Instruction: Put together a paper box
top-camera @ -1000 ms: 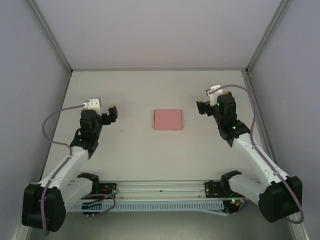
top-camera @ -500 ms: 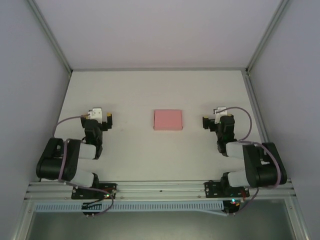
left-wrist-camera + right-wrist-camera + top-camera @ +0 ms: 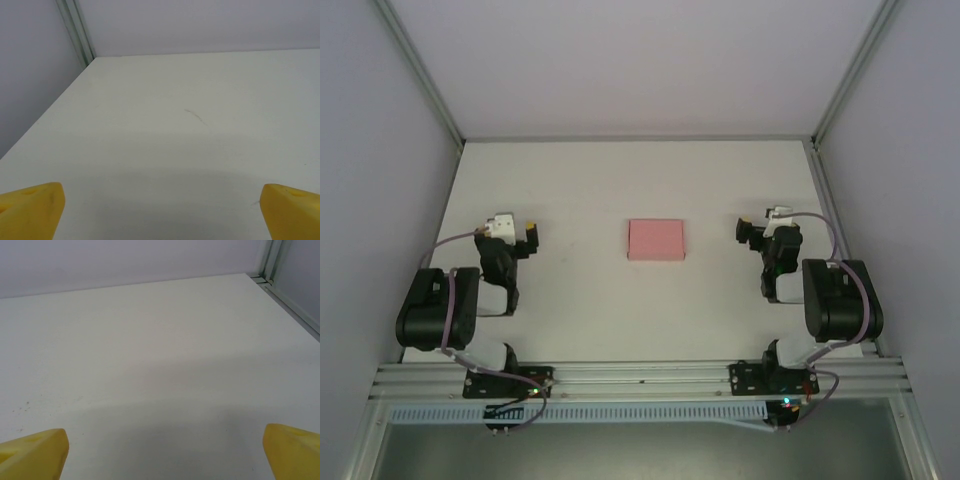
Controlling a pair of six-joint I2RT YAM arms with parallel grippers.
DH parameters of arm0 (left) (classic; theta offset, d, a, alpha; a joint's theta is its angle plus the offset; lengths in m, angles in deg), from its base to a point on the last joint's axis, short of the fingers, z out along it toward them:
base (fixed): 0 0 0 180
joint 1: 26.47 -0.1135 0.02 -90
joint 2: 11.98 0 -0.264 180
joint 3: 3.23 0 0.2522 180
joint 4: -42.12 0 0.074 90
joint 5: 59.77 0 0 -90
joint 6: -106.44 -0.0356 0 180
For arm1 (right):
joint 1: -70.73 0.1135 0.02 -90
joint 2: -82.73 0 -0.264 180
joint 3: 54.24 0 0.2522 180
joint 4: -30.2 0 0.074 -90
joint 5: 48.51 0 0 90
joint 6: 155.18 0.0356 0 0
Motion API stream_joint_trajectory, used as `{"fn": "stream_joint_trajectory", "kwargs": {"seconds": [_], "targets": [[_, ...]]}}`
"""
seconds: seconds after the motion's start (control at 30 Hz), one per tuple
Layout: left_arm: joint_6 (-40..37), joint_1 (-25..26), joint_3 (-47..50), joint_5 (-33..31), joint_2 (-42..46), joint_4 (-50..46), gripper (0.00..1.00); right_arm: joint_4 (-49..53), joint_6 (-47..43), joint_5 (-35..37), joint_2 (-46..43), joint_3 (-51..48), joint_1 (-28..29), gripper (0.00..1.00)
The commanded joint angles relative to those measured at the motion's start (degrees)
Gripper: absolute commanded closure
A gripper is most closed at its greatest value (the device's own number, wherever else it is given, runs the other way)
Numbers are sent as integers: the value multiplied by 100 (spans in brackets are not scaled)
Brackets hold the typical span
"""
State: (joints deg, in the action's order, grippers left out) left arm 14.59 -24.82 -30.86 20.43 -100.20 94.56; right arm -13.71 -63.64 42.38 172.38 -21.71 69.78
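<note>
**Both pairs of jaws wide open, pink box lying between them**

My left jaws stand fully open and grip nothing. In the left wrist view their yellow fingertips (image 3: 31, 210) sit at the two bottom corners, with bare white table (image 3: 165, 150) between them and a faint scratch (image 3: 197, 117) further out. My right jaws are just as wide and just as empty. Their yellow fingertips (image 3: 34, 452) frame a plain stretch of table that runs up to the grey back wall (image 3: 125, 260).

From above, my left arm (image 3: 440, 310) and right arm (image 3: 835, 300) are folded back close to their bases, by the metal rail (image 3: 640, 375) at the near edge.

The paper box (image 3: 656, 240) lies flat on the table, about midway between my two sides and well apart from either pair of jaws. It reads as a small pink rectangle. I cannot tell whether it is a folded box or a flat sheet.
</note>
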Motion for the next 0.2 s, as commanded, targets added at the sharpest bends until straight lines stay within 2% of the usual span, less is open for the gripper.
{"fn": "stream_joint_trajectory", "kwargs": {"seconds": [0.0,0.17], "targets": [[70,-2,-85,78,-10,246,0,32,65,28,-47,65,42,0],[70,0,-83,82,-11,250,0,-73,66,57,-17,40,40,0]]}}
